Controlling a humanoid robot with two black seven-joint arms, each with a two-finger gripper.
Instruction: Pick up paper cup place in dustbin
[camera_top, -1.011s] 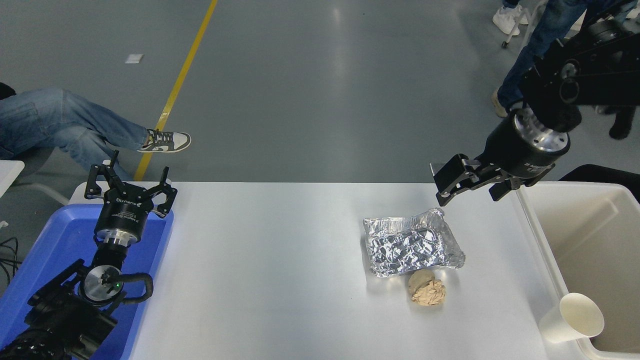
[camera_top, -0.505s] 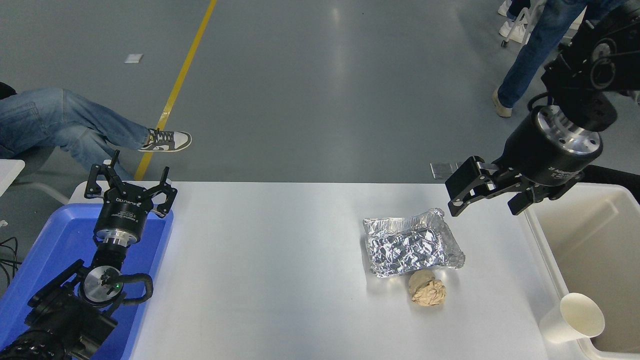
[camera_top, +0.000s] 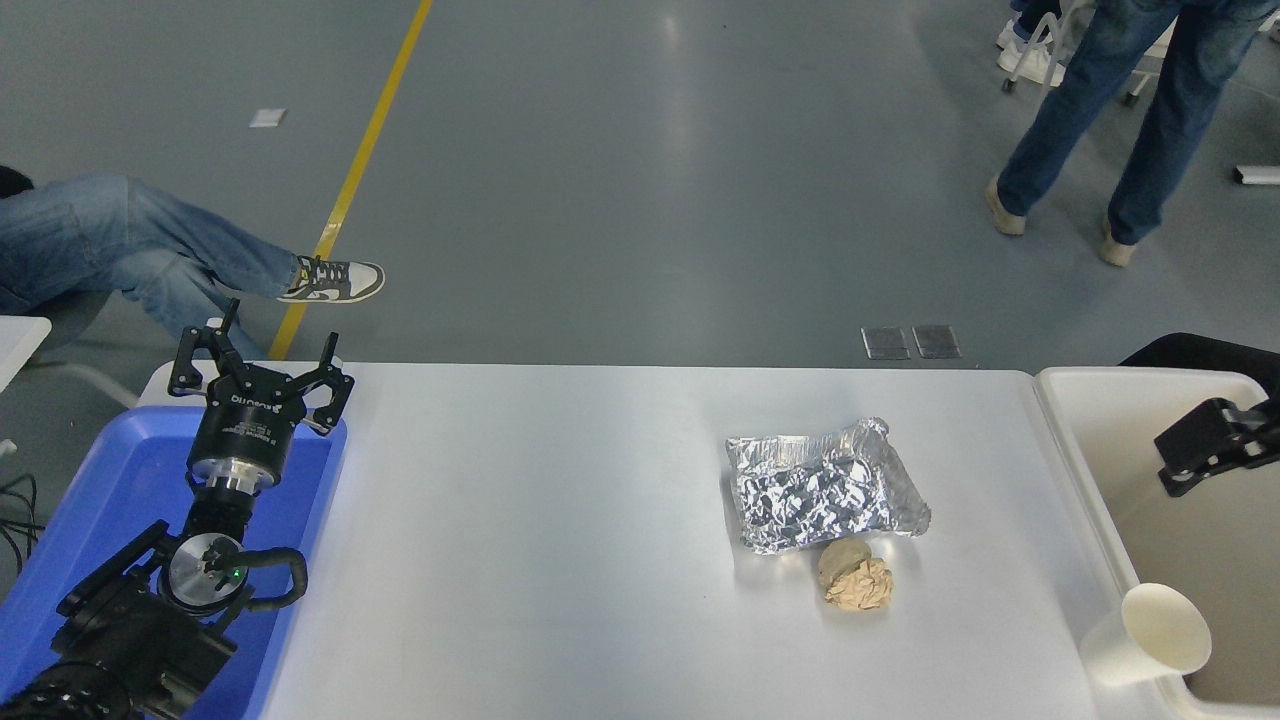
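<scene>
White table (camera_top: 560, 560): 1 paper cup (camera_top: 1150, 640) (tilted), 1 dustbin (camera_top: 1085, 470), 2 trays.

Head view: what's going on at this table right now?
Nothing is held yet. The paper cup lies tipped on the white table against the dustbin's near corner. The right tool is only partly in view at the right edge, above the dustbin. The left tool is open, parked over the blue tray. A foil tray and a crumpled paper ball sit mid-table.
</scene>
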